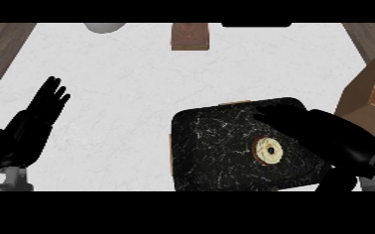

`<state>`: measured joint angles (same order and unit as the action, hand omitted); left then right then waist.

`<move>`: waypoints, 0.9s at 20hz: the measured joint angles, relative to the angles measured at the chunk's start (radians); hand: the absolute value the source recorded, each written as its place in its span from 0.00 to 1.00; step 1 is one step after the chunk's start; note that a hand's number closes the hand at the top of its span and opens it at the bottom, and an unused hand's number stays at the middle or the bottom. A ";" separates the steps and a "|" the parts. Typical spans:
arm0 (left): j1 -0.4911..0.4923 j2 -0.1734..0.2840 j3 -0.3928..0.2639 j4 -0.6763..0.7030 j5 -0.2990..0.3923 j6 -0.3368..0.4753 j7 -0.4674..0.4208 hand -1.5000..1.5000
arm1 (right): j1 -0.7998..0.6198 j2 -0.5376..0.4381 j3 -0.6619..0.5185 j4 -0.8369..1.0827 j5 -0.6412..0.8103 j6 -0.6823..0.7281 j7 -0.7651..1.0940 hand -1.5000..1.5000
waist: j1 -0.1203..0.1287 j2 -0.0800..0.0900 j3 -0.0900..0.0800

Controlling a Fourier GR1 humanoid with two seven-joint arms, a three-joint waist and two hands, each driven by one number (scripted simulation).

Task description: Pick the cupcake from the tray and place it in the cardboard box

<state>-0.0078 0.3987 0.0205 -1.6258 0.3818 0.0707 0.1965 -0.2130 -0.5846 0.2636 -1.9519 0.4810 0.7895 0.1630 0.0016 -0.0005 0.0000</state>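
Observation:
A black marbled tray (212, 153) lies at the lower middle-right of the white counter. On its right part sits the cupcake (269, 150), seen from above as a tan ring with a dark centre. My right hand (322, 131) reaches over the tray's right side, fingers stretched above and just right of the cupcake, not curled round it. The cardboard box (359, 96) shows as a brown shape at the right edge, partly cut off. My left hand (36, 114) rests open at the left edge, fingers up.
A brown wooden block (190, 35) stands at the back middle. A pale grey rounded object (104, 27) and a dark object (256, 25) sit along the far edge. Brown surfaces flank the counter at both upper corners.

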 measured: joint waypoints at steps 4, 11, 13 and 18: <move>-0.014 -0.019 0.018 0.011 -0.015 -0.023 0.008 0.50 | 0.023 0.026 0.010 -0.018 0.069 0.016 -0.005 0.00 | -0.001 0.000 0.000; 0.014 -0.052 0.043 -0.035 -0.046 -0.038 0.037 0.50 | 0.017 0.095 0.034 0.020 0.177 0.038 -0.008 0.00 | 0.001 0.000 0.000; -0.003 -0.057 0.057 -0.024 -0.051 -0.046 0.045 0.50 | 0.016 0.113 0.040 0.027 0.209 0.039 -0.005 0.00 | 0.001 0.000 0.000; -0.019 -0.071 0.079 -0.007 -0.069 -0.073 0.041 0.50 | -0.001 0.155 0.055 0.068 0.279 0.044 -0.003 0.00 | 0.001 0.000 0.000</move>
<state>-0.0268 0.3275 0.0997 -1.6323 0.3132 -0.0019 0.2374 -0.2141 -0.4292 0.3181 -1.8838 0.7599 0.8337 0.1595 0.0024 -0.0002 0.0000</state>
